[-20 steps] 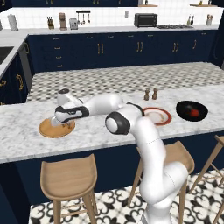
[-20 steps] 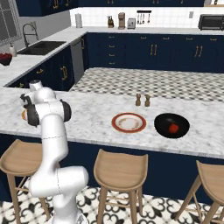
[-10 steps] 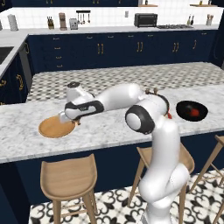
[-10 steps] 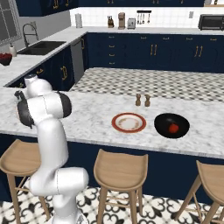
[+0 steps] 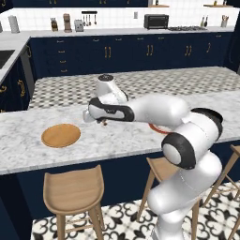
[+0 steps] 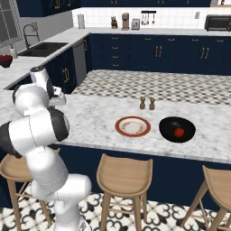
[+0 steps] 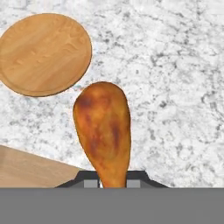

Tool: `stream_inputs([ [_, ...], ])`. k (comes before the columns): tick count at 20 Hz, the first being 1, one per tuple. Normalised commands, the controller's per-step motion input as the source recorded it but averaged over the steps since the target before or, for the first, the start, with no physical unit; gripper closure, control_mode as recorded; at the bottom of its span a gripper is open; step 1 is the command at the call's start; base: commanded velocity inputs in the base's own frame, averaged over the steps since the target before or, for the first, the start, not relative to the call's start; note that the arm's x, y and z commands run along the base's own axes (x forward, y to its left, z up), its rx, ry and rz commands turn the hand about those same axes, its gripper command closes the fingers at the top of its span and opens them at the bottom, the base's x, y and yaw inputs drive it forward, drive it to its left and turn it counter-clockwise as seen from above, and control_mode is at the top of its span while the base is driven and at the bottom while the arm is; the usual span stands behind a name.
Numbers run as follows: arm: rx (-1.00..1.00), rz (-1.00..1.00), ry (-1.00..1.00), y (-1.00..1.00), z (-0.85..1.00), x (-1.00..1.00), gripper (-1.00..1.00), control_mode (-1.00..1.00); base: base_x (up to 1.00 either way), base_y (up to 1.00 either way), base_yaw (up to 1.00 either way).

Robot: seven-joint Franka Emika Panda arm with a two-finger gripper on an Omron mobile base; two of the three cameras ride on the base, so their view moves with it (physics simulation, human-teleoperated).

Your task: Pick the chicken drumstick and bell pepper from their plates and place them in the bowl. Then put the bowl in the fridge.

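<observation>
One item moved: the chicken drumstick [image 7: 103, 131] has come off the wooden plate [image 5: 61, 135] and hangs above bare worktop [image 5: 28, 150], clear of the plate's right edge.
Change over the last second: the hand was low over the wooden plate a second ago; now it has risen and swung right, toward the middle of the worktop, with the drumstick carried along.
Fingers: the gripper [image 5: 104, 122] is nearly closed, pinching the thin bone end of the drumstick; the fat golden end points away from the hand, as the hand view shows.
Wooden plate: bare, lying flat near the left end of the worktop, to the left of the hand.
Red-rimmed plate [image 6: 132, 126]: also bare, near the middle of the worktop, just in front of the salt and pepper shakers [image 6: 147, 103].
Bell pepper [image 6: 179, 132]: already lying inside the dark bowl [image 6: 177, 129], just to the right of the red-rimmed plate.
What it means: the first half looks nearly done; the pepper is in, and the drumstick only needs carrying to the bowl, well apart to the right, and letting go.
Remaining after that: taking the bowl to the fridge.
Risk: the hold is on the narrow bone end, so the heavy end might swing or slip on a fast sweep.
</observation>
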Motion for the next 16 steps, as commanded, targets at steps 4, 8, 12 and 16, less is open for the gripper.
stream_inputs([
  [4, 0.09, -0.23, -0.03, -1.0, 0.74, 0.0, 1.0, -1.0, 0.0, 0.0, 0.0],
  [8, 0.0, -0.25, -0.01, -1.0, 0.4, 0.0, 1.0, -1.0, 0.0, 0.0, 0.0],
  [12, -0.01, -0.34, 0.03, -1.0, 0.06, 0.03, 1.0, -1.0, 0.0, 0.0, 0.0],
  [16, -0.08, -0.36, 0.0, -1.0, 0.0, 0.09, 1.0, -1.0, 0.0, 0.0, 0.0],
])
